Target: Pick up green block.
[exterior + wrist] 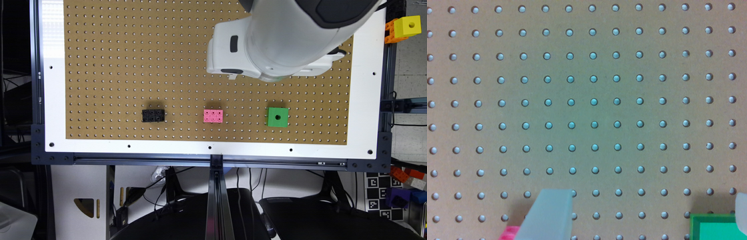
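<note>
Bright overhead light; wrist view soft, blurred.

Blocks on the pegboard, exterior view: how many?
3, in a row: black brick toward the exterior view's left, pink brick in the middle, green block toward its right. The arm covers part of the board, so more may be hidden.

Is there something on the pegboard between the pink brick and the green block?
No. In the exterior view, the pink brick and green block have bare pegboard between them.
</note>
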Robot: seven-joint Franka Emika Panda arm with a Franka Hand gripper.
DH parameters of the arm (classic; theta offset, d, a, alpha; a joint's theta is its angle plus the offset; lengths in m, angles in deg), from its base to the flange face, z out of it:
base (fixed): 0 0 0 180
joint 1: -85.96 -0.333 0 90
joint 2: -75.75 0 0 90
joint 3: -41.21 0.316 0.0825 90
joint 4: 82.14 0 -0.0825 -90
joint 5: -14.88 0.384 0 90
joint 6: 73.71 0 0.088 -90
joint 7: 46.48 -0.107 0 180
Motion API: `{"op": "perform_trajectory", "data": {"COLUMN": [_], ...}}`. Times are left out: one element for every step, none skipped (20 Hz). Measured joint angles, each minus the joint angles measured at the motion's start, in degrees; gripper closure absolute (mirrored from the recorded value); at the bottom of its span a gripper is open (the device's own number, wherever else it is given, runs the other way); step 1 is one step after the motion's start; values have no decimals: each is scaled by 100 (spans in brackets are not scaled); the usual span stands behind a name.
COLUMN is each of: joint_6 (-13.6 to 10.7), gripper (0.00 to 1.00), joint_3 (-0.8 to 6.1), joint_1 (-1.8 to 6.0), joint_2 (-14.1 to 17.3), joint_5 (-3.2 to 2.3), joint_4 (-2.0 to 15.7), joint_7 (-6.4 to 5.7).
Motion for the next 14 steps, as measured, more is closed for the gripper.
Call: {"op": "perform_trajectory", "data": {"joint_6": [-1,-2,-2,-2,-2,-2,0,12,45,70,77,77,75,69], "gripper": [0,0,0,0,0,0,0,0,0,0,0,0,0,0], "joint_3": [0,0,0,0,0,0,2,11,45,110,190,274,336,382], "joint_1": [0,0,0,0,0,0,-1,-4,-6,-7,-8,-7,-8,-8], "joint_2": [0,0,0,0,0,0,0,4,30,105,241,429,629,849], "joint_5": [0,0,0,0,0,0,0,1,9,12,12,7,-1,-12], "joint_4": [-3,-10,-20,-26,-27,-27,-25,-10,44,157,333,565,799,1047], "joint_7": [1,3,5,6,6,7,7,6,-1,-34,-92,-158,-211,-246]}}
